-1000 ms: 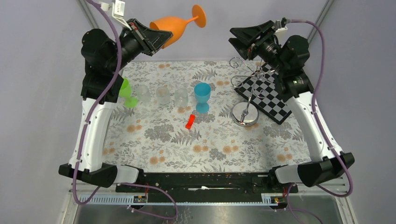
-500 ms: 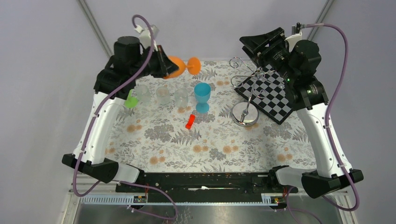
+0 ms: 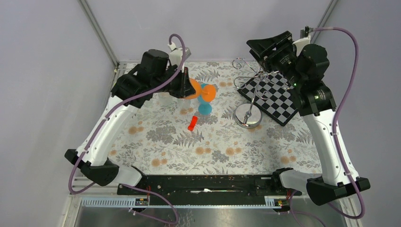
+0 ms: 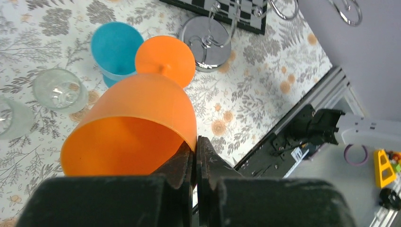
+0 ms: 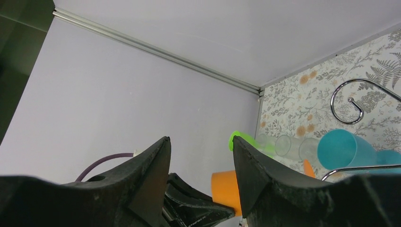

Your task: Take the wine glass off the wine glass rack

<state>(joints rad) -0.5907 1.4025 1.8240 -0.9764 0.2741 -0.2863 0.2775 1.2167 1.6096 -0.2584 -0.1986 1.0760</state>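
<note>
Overhead and wrist views of a floral-patterned tabletop (image 3: 179, 151), all positions given relative to the wine glass rack (image 3: 249, 115). The left arm (image 3: 108, 127) reaches in from the rack's left; its left fingers (image 4: 208, 163) are clenched on the rim of the orange wine glass (image 3: 195, 89), one finger inside the bowl and one outside. The right arm (image 3: 326, 123) rises on the rack's right, with the right fingers (image 5: 146, 175) held above and behind the rack's wire arms, spread apart and grasping nothing. A black-and-white chequered board (image 3: 272, 97) lies flat just behind and to the right of the rack's round base, its near corner just beside the disc. The rack itself stands on its shiny disc, the thin pole rising to the looping wire arms. The wine glass is off the rack, held in the air to the rack's left, tipped on its side with its foot pointing toward the rack and its bowl pointing away. A blue cup (image 3: 204, 109) stands upright left of the rack, directly under the wine glass in the overhead view. Clear glasses (image 4: 60, 90) stand farther left of the rack, beyond the blue cup, and a green glass (image 5: 239, 139) shows beyond them. A small red piece (image 3: 192, 123) lies left of the rack's base, nearer the arms' bases than the blue cup.
</note>
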